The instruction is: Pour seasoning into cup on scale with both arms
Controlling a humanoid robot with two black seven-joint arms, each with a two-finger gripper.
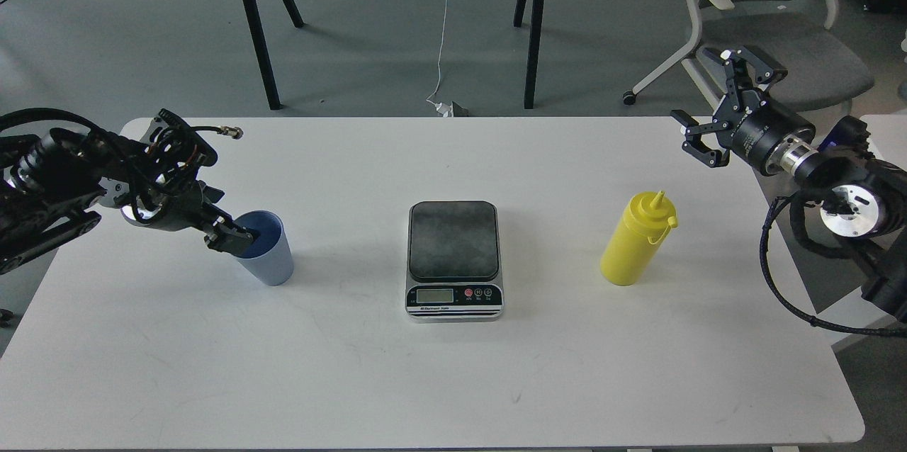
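The light-blue cup (pixel 266 253) stands on the white table (pixel 453 381) at the left. My left gripper (pixel 230 238) is at the cup's left rim, with a dark finger reaching down inside it. Its two fingers cannot be told apart, so I cannot tell whether it grips the wall. The scale (pixel 453 257) lies in the middle with nothing on its dark platform. The yellow seasoning bottle (pixel 636 239) stands upright to the right of the scale. My right gripper (pixel 714 103) is open and empty, raised above the table's far right corner, well behind and to the right of the bottle.
An office chair (pixel 772 20) stands behind the table's right end, close to my right gripper. Black table legs (pixel 255 27) and a white cable (pixel 443 27) are on the floor beyond the far edge.
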